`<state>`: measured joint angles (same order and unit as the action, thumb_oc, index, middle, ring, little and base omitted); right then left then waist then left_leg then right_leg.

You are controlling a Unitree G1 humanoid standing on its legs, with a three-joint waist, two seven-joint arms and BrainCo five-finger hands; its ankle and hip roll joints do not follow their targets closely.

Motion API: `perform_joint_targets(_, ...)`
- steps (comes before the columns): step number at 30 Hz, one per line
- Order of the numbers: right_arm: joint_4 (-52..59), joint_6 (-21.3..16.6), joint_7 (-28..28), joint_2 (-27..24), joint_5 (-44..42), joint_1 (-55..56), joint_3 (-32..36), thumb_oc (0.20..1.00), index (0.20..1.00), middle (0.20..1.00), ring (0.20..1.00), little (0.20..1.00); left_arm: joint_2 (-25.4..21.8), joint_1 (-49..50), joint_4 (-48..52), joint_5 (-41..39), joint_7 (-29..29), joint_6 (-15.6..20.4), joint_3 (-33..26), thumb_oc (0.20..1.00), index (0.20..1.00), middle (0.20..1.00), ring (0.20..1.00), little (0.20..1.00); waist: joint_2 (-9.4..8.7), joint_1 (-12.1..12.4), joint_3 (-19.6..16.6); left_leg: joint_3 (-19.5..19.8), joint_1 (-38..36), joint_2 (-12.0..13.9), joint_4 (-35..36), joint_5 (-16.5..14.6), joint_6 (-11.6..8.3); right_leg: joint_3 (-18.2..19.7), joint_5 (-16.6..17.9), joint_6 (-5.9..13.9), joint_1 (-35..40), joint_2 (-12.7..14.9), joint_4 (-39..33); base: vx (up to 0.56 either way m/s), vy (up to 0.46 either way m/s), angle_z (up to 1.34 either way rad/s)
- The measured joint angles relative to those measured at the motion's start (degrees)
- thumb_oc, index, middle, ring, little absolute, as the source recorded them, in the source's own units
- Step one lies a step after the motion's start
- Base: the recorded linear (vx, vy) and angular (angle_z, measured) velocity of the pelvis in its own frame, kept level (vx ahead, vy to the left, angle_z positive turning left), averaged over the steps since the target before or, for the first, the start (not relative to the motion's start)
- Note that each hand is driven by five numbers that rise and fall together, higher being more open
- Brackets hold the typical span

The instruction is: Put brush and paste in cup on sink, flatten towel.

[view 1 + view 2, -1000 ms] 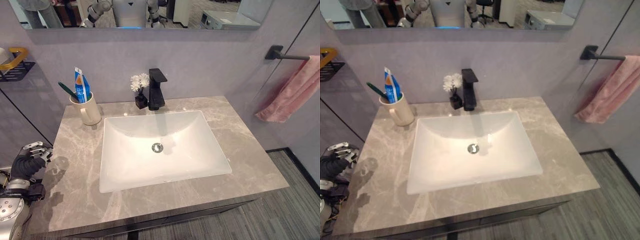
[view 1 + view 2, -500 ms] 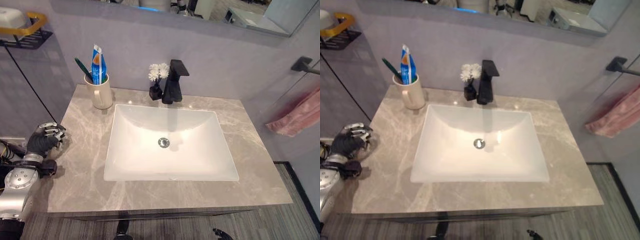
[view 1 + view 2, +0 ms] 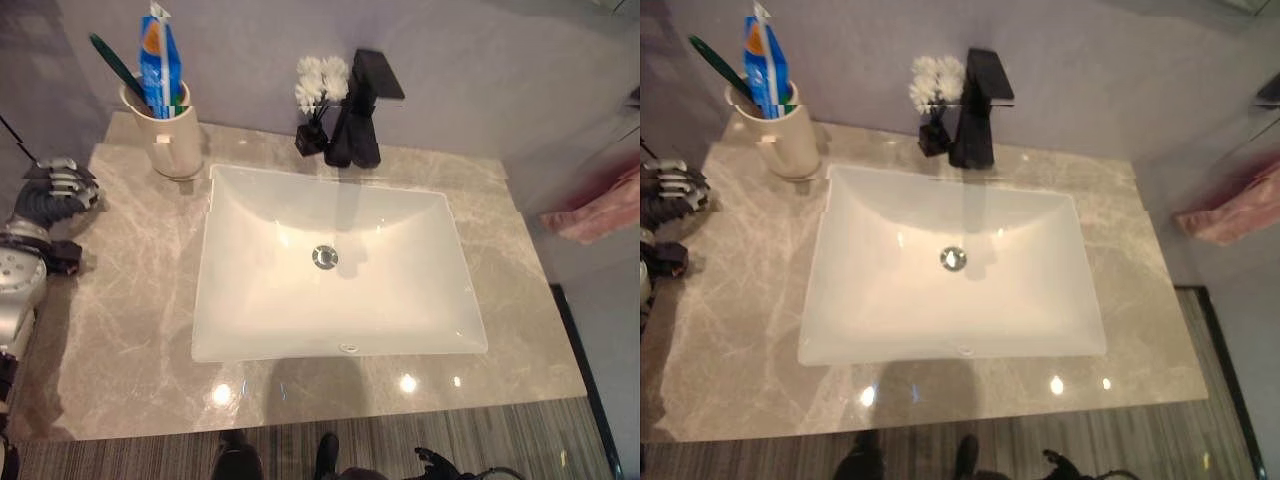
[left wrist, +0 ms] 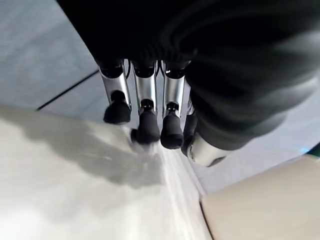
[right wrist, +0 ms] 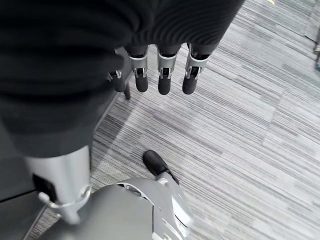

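Observation:
A cream cup (image 3: 168, 138) stands at the back left corner of the grey marble counter (image 3: 120, 330). A green toothbrush (image 3: 110, 62) and a blue and orange toothpaste tube (image 3: 159, 62) stand upright in it. A pink towel (image 3: 602, 208) hangs bunched at the far right, beyond the counter's edge. My left hand (image 3: 55, 190) hovers at the counter's left edge, a little in front of the cup, with its fingers (image 4: 145, 112) relaxed and empty. My right hand (image 5: 160, 75) hangs over the striped floor with straight fingers and holds nothing.
A white rectangular basin (image 3: 330, 265) fills the middle of the counter. A black faucet (image 3: 362, 110) and a small black vase of white flowers (image 3: 318, 85) stand behind it against the grey wall. Striped carpet (image 3: 430, 445) lies in front of the counter.
The camera has tipped down and come closer, so the mirror and towel rail have left the picture. My left hand has drawn slightly nearer the cup along the counter's left edge.

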<state>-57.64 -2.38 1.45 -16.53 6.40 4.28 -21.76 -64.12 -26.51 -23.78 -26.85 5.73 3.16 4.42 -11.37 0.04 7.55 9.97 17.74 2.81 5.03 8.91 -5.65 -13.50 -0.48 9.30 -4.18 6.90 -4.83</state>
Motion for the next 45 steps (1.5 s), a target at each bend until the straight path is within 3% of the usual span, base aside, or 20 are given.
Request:
perform_joint_targets(4, 1.2, -0.1, -0.1, -0.3, -1.3, -2.4, 0.0, 1.0, 1.0, 1.0, 1.0, 1.0, -5.9, -6.3, -1.5, -2.0, 0.4, 0.1, 3.7, 0.2, 0.2, 0.2, 0.2, 0.2, 1.35, -0.7, 2.9, -1.4, 1.8, 0.1, 0.0, 0.3, 0.12, 1.9, 1.2, 0.15, -2.7, 0.3, 0.0, -0.02, 0.05, -0.19)
perform_joint_targets(14, 1.8, -0.1, 0.0, -0.4, -1.2, -2.6, 0.0, 1.0, 1.0, 1.0, 1.0, 1.0, -5.9, -2.2, 4.5, -1.3, 0.1, 0.3, 3.1, 0.2, 0.2, 0.2, 0.2, 0.2, 2.53, -0.7, 3.6, -2.1, -1.1, 0.2, 0.0, 0.1, 0.12, 2.1, 1.1, -0.04, -0.1, 0.3, 0.0, 0.04, 0.0, -0.03)
perform_joint_targets(20, 0.6, 0.4, 0.2, -0.4, -1.0, -2.2, 0.0, 1.0, 1.0, 1.0, 1.0, 1.0, -5.1, 7.9, 6.4, 3.2, -0.3, -1.3, -1.9, 0.2, 0.2, 0.2, 0.2, 0.2, 3.16, 0.9, 2.3, -1.1, -2.8, 0.4, 0.0, -0.1, -0.15, 1.6, 0.8, -0.27, 2.0, 0.0, -0.1, 0.02, -0.049, 0.05)
perform_joint_targets(23, 0.5, 0.8, 0.3, -0.7, -0.9, -1.4, 0.0, 1.0, 1.0, 1.0, 1.0, 1.0, -1.8, 10.7, 6.5, 4.9, -0.2, -1.7, -5.7, 0.2, 0.2, 0.2, 0.2, 0.2, 3.55, 1.2, -0.5, -1.0, -2.8, 0.4, 0.0, 0.0, 0.07, 1.4, 0.7, -0.19, 2.1, 0.0, -0.1, -0.01, -0.024, 0.02)
perform_joint_targets(32, 0.4, 0.9, 1.2, -1.5, 0.1, 0.1, 0.0, 1.0, 1.0, 1.0, 1.0, 1.0, -0.4, 13.7, 6.8, 4.8, -0.4, -2.1, -6.2, 0.2, 0.2, 0.2, 0.2, 0.2, 3.07, 0.9, -3.5, -0.9, -0.5, 1.5, 0.0, 0.2, -0.51, 1.6, 0.9, -0.84, -0.4, -0.9, -0.3, -0.05, -0.019, -0.02)
perform_joint_targets(45, -0.1, 0.9, 1.2, -1.8, 0.1, 0.4, 0.0, 1.0, 1.0, 1.0, 1.0, 1.0, 0.0, 10.3, 6.2, 4.4, 0.3, -1.0, -5.0, 0.2, 0.2, 0.2, 0.2, 0.2, 3.51, -1.4, -3.2, -3.1, 1.8, 1.6, 0.0, 0.7, -0.43, 4.0, 1.9, -0.56, -4.0, -0.8, 0.0, -0.02, 0.006, -0.09)
